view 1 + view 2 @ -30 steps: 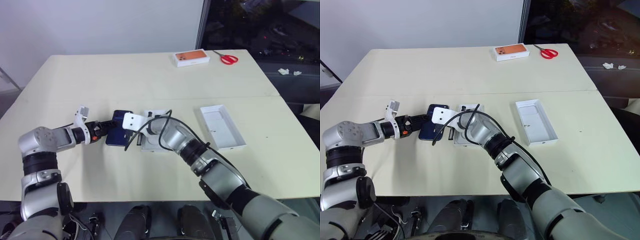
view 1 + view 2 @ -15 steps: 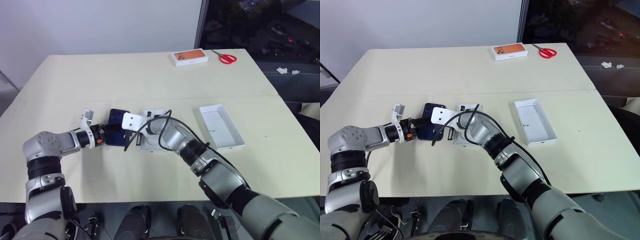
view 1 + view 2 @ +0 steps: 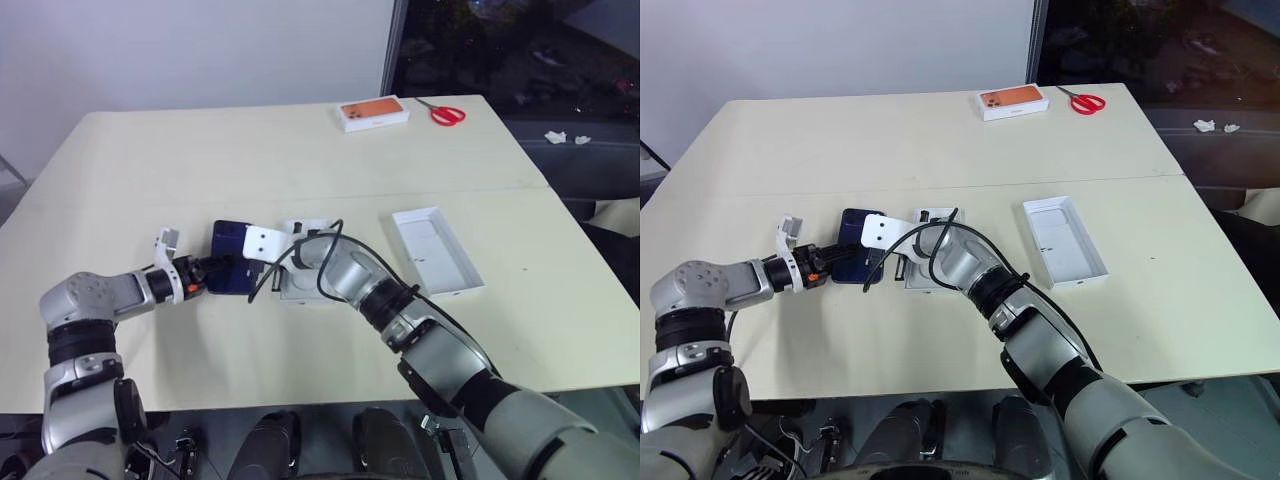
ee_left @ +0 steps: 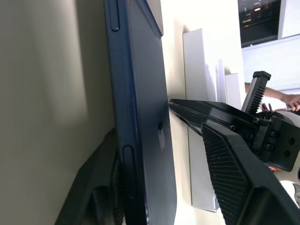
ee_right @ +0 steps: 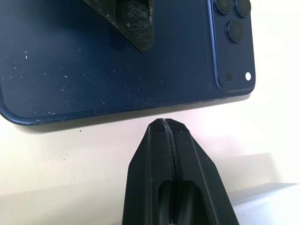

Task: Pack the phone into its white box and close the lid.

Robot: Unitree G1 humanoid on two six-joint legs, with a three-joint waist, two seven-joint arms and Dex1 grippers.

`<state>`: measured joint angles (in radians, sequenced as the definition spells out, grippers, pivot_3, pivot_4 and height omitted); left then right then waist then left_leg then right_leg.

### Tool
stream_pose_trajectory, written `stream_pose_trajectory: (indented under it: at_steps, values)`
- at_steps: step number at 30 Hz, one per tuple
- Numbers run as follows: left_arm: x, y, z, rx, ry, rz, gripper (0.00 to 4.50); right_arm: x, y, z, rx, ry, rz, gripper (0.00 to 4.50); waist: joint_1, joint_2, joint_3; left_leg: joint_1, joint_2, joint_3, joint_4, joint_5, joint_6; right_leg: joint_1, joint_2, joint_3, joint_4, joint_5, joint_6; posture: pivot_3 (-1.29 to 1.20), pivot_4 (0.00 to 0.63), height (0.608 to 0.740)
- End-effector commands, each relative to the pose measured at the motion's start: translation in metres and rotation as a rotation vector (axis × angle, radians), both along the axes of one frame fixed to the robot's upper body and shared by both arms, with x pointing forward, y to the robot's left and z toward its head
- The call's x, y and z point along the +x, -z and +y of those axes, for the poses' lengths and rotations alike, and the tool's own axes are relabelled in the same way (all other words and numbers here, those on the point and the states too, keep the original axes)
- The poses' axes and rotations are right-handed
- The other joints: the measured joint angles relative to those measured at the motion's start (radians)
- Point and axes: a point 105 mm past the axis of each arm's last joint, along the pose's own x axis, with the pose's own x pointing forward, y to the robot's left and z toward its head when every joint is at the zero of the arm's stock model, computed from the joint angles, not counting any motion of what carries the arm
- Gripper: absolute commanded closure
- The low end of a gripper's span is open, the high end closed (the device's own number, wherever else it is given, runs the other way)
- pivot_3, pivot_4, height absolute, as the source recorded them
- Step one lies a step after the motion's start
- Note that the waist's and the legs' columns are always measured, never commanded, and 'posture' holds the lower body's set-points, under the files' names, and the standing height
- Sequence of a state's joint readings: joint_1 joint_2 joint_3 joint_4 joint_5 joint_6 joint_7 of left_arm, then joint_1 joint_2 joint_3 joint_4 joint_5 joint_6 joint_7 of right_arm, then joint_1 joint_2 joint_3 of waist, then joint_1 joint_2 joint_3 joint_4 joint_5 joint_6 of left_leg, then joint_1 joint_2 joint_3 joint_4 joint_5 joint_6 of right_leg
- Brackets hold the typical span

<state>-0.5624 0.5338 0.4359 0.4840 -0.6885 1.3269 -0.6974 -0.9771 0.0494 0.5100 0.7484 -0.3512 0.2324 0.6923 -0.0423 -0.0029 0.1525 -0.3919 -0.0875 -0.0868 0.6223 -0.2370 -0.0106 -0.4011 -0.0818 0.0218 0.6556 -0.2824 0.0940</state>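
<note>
At frame centre-left, the left hand (image 3: 212,268) straddles the phone (image 3: 231,268) edge, fingers not yet clamped; the right hand (image 5: 164,123), pressed shut, sits beside the phone.

The navy-blue phone (image 3: 229,268) lies back-up on the tabletop (image 3: 200,170), its camera cluster at a far corner, its left long edge between the left arm's fingers (image 4: 234,187) and its right one just beyond the right arm's fingers (image 5: 168,159). The white box (image 3: 305,285) lies just beside it. The lid (image 3: 437,250) rests inside-up, well apart.
</note>
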Motion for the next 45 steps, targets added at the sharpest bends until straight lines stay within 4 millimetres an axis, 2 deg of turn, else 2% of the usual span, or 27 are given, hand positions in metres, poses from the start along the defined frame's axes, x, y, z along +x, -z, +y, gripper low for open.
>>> stream_pose_trajectory:
  at_steps: [1,3,6,7,15,20,23,29,31,35,41,42,45]
  values:
    - [-0.007,0.015,-0.004,-0.001,0.011,0.065,2.36,-0.002,-0.012,0.008,0.026,-0.03,-0.042,4.5,0.0,0.0,0.0,0.0,0.0,0.0,0.0,0.0,0.0,0.0,0.0,0.0,0.0,0.0,0.0,0.0,0.15,0.74]
    - [-0.007,0.015,-0.004,-0.008,0.006,0.066,2.89,-0.002,-0.012,0.008,0.025,-0.031,-0.042,4.5,0.0,0.0,0.0,0.0,0.0,0.0,0.0,0.0,0.0,0.0,0.0,0.0,0.0,0.0,0.0,0.0,0.15,0.74]
    - [-0.007,0.015,-0.004,-0.021,0.001,0.064,4.34,-0.003,-0.012,0.008,0.025,-0.033,-0.042,4.5,0.001,-0.001,0.0,0.0,0.0,0.0,-0.001,0.0,0.0,0.0,0.0,0.0,-0.001,0.0,0.0,0.0,0.15,0.74]
    - [-0.008,0.015,-0.004,-0.027,0.002,0.063,4.43,-0.003,-0.012,0.008,0.025,-0.033,-0.042,4.5,-0.001,-0.001,0.0,0.0,0.0,0.0,0.0,0.0,0.0,0.0,0.0,0.0,-0.001,0.0,0.0,0.0,0.15,0.74]
    - [-0.01,0.015,-0.006,-0.091,-0.01,0.063,4.43,-0.001,-0.014,0.005,0.027,-0.026,-0.048,4.5,-0.002,-0.001,0.0,0.0,0.0,0.0,-0.001,0.0,0.0,0.0,0.0,0.0,-0.001,0.0,0.0,0.0,0.15,0.74]
    - [-0.011,0.014,0.001,-0.103,-0.042,0.051,4.43,0.0,-0.025,0.003,0.09,-0.019,-0.02,4.5,-0.002,-0.001,0.0,0.0,0.0,0.0,-0.001,0.0,0.0,-0.001,0.0,0.0,-0.001,0.0,0.0,0.0,0.15,0.74]
    - [-0.013,0.012,0.005,-0.111,-0.051,0.044,4.43,-0.002,-0.037,0.001,0.172,-0.017,0.024,4.5,-0.003,-0.001,0.0,0.0,0.001,0.0,-0.001,0.0,0.0,-0.001,0.0,0.0,-0.001,0.0,0.0,0.0,0.15,0.74]
    - [-0.013,-0.014,0.019,-0.249,-0.105,-0.106,4.43,-0.026,-0.078,0.0,0.464,-0.107,0.246,4.5,-0.008,-0.002,0.001,-0.001,0.002,0.001,-0.004,0.0,-0.001,-0.004,0.001,0.001,-0.001,0.0,0.0,0.0,0.15,0.74]
    - [-0.015,-0.022,0.02,-0.272,-0.106,-0.143,4.43,-0.032,-0.087,-0.016,0.525,-0.125,0.304,4.5,-0.005,-0.003,0.002,-0.001,0.002,0.001,-0.006,0.0,-0.001,-0.005,0.001,0.001,-0.002,0.0,0.0,0.0,0.15,0.74]
    - [-0.021,-0.029,0.008,-0.244,-0.049,-0.178,4.5,-0.033,-0.091,-0.039,0.555,-0.109,0.307,3.28,0.002,-0.007,0.004,-0.002,0.002,0.001,-0.006,0.001,-0.001,-0.004,0.001,0.001,-0.003,0.0,0.0,0.0,0.15,0.74]
    - [-0.017,-0.058,-0.027,-0.277,0.052,-0.237,4.5,-0.031,-0.082,-0.081,0.508,-0.065,0.24,0.16,0.02,-0.012,0.008,-0.006,0.002,0.0,-0.005,0.001,-0.001,-0.006,0.0,0.0,-0.005,0.0,0.0,0.0,0.15,0.74]
    - [-0.018,-0.061,-0.033,-0.276,0.07,-0.241,4.5,-0.032,-0.081,-0.086,0.506,-0.066,0.243,0.04,0.021,-0.013,0.008,-0.009,0.002,0.0,-0.004,0.001,-0.001,-0.006,0.0,0.0,-0.004,0.0,0.0,0.0,0.15,0.74]
    - [-0.017,-0.072,-0.042,-0.283,0.095,-0.282,4.5,-0.035,-0.08,-0.097,0.514,-0.063,0.231,0.04,0.017,-0.013,0.008,-0.016,0.002,0.001,-0.001,0.001,-0.002,-0.012,0.0,0.0,-0.003,0.001,0.0,0.0,0.15,0.74]
